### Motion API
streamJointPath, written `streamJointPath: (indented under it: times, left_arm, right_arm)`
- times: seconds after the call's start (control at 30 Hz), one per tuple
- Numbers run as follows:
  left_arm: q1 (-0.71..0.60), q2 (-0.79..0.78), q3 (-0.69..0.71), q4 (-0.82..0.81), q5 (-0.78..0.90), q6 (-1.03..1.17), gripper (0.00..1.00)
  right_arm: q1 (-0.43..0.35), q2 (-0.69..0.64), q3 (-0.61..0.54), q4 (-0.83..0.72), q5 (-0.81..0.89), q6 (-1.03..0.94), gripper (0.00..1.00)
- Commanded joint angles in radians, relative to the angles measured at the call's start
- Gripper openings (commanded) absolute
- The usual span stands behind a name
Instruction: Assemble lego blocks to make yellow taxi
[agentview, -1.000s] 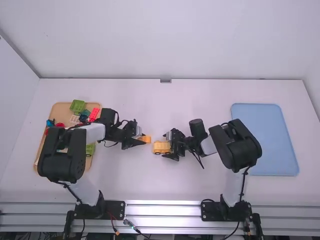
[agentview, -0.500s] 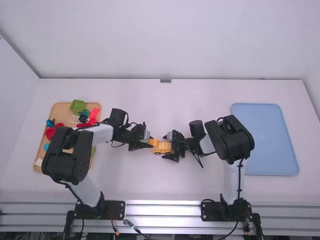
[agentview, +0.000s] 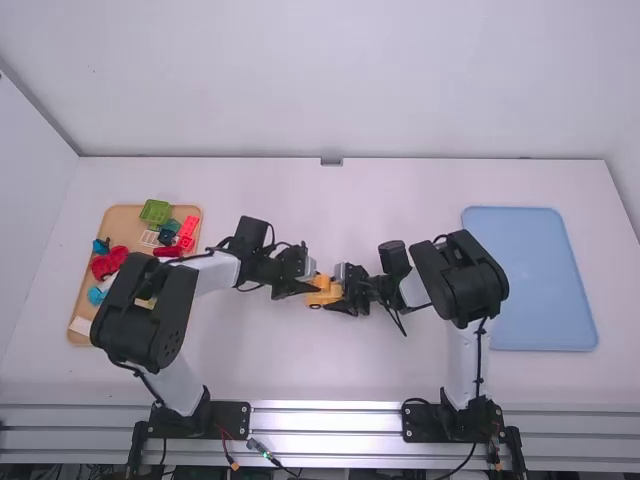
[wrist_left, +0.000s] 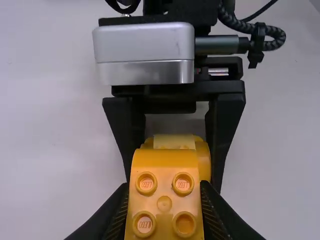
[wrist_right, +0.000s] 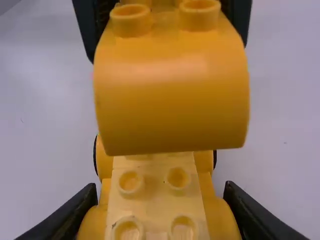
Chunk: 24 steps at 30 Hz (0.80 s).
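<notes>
At the middle of the desk (agentview: 260, 350), the left gripper (wrist_left: 165, 200) has jaws clenched on the curved yellow block (wrist_right: 172, 95); the right gripper (wrist_right: 160, 210) grasps the wheeled base (wrist_right: 157, 195). Align studs squarely, then press straight down.

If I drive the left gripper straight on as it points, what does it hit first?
Most likely the wheeled base, held in the right gripper; the left gripper leads with its yellow block. Height is unclear, so the block may clear the base and meet the right gripper instead.
</notes>
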Motion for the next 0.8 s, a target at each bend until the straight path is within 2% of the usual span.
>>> streamJointPath:
  times: [0.0,0.4,0.77]
  left_arm:
    - [-0.003,-0.002,-0.035,0.02,0.052,-0.013,0.02]
    - [-0.003,-0.002,-0.167,0.333,0.042,-0.216,0.02]
    - [-0.004,0.049,-0.145,0.347,0.041,-0.219,0.02]
  right_arm:
    - [-0.003,0.017,0.013,-0.001,-0.017,0.001,0.52]
    - [-0.003,0.017,0.013,0.0,-0.016,0.001,0.53]
    - [-0.003,0.017,0.013,-0.001,-0.034,0.0,0.53]
